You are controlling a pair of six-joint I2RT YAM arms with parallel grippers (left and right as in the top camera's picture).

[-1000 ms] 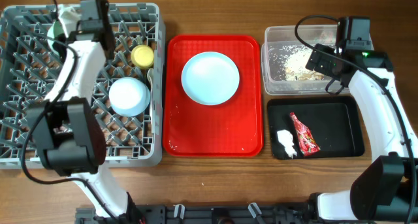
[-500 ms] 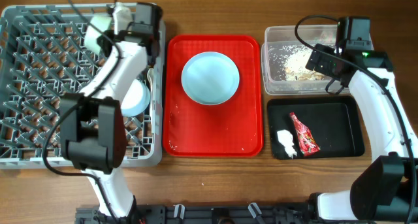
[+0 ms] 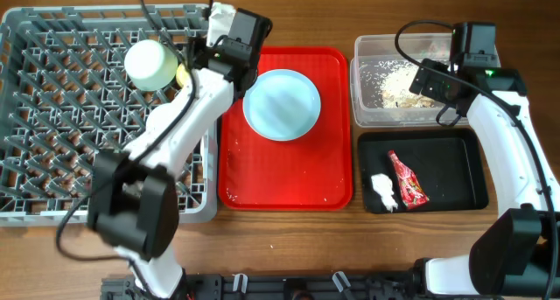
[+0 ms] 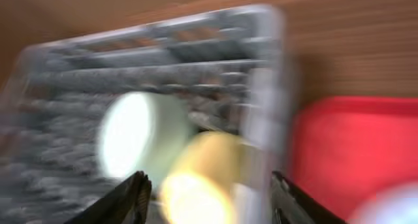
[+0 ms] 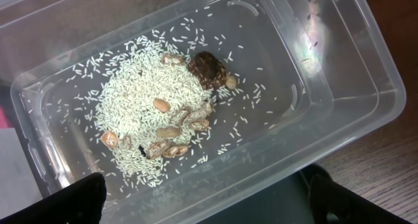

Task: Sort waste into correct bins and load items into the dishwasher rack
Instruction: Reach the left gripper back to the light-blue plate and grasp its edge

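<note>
While the left gripper (image 4: pixel 210 191) hangs parted and empty, the pale bowl (image 3: pixel 149 64) sits just beyond among the pegs of the grey rack (image 3: pixel 52 90), round face upward, yellow cup (image 3: pixel 185 73) beside it, and the right gripper (image 5: pixel 206 198) gapes over the rice tub (image 5: pixel 366 87).

Wooden table (image 3: pixel 280 247), grey rack (image 3: pixel 105 215), red tray (image 3: pixel 280 173), clear tub (image 3: pixel 385 51), black tray (image 3: pixel 455 173)

Left wrist view smeared; wrist frames clipped at edges.
There the dishwasher rack (image 4: pixel 163 61), bowl (image 4: pixel 130 142) and yellow cup (image 4: pixel 202 175) are soft blobs, no detail readable. The left fingers (image 4: pixel 130 196) are cut by the lower edge. The clear tub (image 5: pixel 366 100) runs off frame.
</note>
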